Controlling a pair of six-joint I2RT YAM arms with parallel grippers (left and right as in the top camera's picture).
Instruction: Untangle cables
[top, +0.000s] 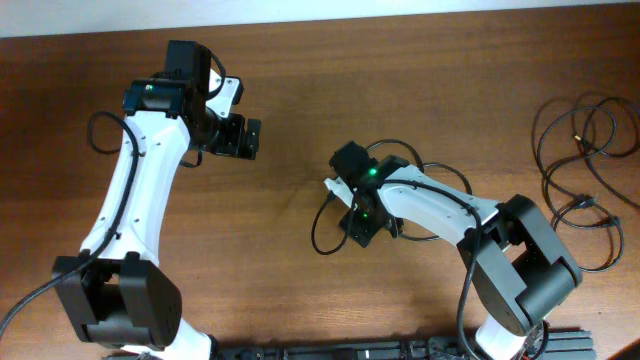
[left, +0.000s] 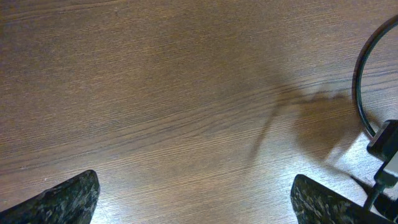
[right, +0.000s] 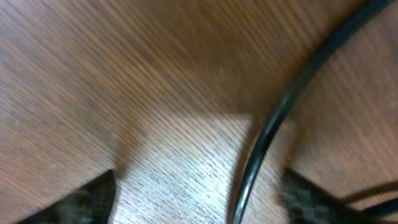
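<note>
- Nearest you, at mid-worktop (top: 420, 80), the right tool (top: 358, 222) sits low over a loop of black cable (right: 260, 140). Its fingers stand wide apart. The cable runs between them, closer to the right-hand one, and nothing is pinched.
- Expect this cable to be thin, light and limp, with a smooth jacket that may slide in the grip. It will likely drag and spring rather than hold its shape. Take it on this plain run, not at a plug.
- At the right edge lies the tangle of cables (top: 583, 203), loose overlapping loops well apart from both tools. You cannot tell whether the loop joins it.
- Farthest, on the left, the left tool (top: 240, 138) hovers over bare wood, fully open and empty.
</note>
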